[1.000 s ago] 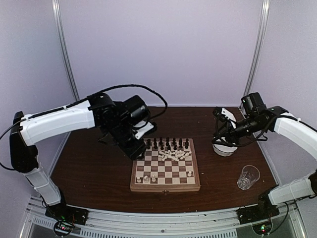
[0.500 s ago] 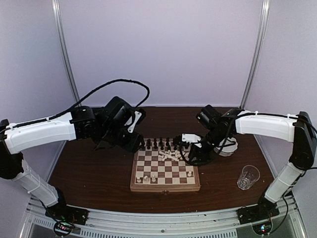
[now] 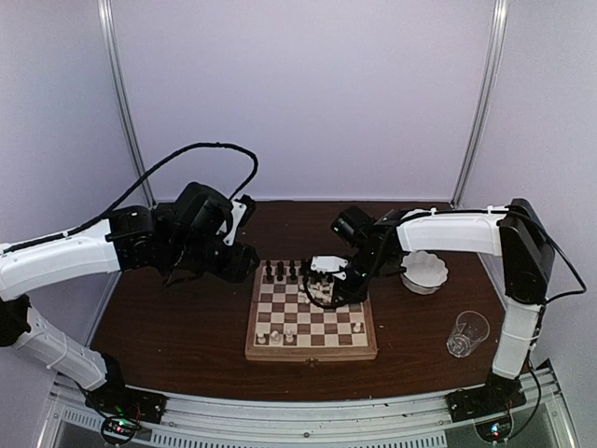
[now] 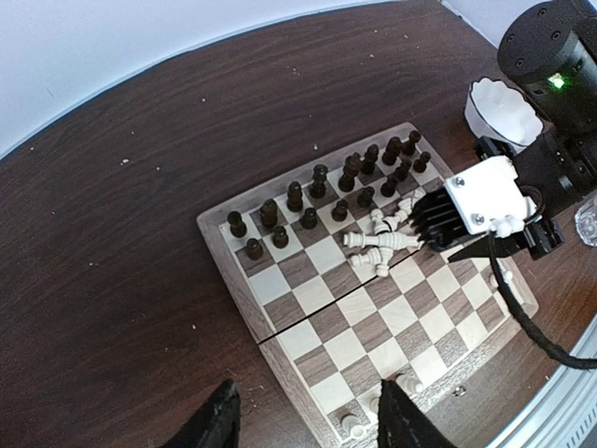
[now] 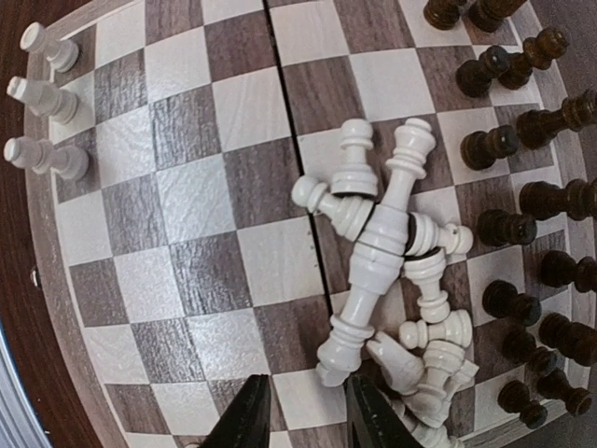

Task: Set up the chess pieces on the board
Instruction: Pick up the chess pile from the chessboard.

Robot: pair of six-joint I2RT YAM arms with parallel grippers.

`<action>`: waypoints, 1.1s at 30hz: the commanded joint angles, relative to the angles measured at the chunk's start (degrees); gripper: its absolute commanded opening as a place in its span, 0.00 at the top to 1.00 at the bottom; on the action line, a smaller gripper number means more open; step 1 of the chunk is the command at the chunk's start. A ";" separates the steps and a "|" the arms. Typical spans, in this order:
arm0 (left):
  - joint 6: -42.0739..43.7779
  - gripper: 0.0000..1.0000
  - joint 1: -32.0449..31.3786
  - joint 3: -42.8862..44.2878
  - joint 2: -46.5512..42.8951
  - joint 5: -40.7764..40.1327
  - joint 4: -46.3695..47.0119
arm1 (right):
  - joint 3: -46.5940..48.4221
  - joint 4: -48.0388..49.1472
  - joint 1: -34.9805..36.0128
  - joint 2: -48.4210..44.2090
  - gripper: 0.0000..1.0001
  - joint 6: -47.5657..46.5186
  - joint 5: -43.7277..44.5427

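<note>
Chess pieces (image 5: 378, 247) are all on the board (image 3: 326, 322), which lies in the middle of the dark wooden counter (image 3: 168, 322). Dark pieces (image 4: 320, 177) stand upright in two rows along the far side. A heap of white pieces (image 4: 378, 245) lies toppled on the squares just in front of them, toward the right half. The fallen figures cross and touch one another, and a tall one lies slantwise over the rest. Four upright white figures (image 5: 45, 98) stand along the near edge, well apart from the heap.

The right hand (image 5: 308, 411) hangs low over the board, right at the heap. Its two fingers (image 5: 250, 411) stand partly apart, with a bare light square showing between them. The head of the tall fallen piece lies just beyond the tips. Nothing is clamped between the fingers, and I cannot tell whether either one touches the heap.

The left hand (image 4: 308, 425) is above the counter beside the board's far left corner, clear of the pieces. Its fingers (image 4: 216, 425) are spread apart and hold nothing.

A white scalloped bowl (image 3: 424, 271) sits on the counter near the board's far right corner. A clear glass (image 3: 467, 333) stands nearer the right arm's base, apart from both bowl and board.
</note>
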 commanded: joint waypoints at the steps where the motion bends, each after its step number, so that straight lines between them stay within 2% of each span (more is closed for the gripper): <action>1: -0.32 0.49 0.28 -1.18 -1.66 -1.56 2.72 | 3.19 0.18 0.31 2.36 0.69 2.38 3.17; 17: 0.12 0.49 0.35 -1.98 -0.68 -1.13 4.19 | 2.53 0.73 2.05 5.54 0.68 4.16 5.99; 25: -0.58 0.49 0.40 -3.12 0.12 -0.20 5.14 | 3.27 0.93 2.11 5.60 0.92 6.91 7.65; 30: 0.29 0.48 0.47 -4.01 1.92 1.88 7.21 | 2.45 -3.10 2.11 0.62 0.95 7.26 6.30; 33: 2.23 0.48 0.89 -5.72 3.03 7.06 12.53 | 1.91 -5.25 2.11 -2.73 0.96 6.92 4.40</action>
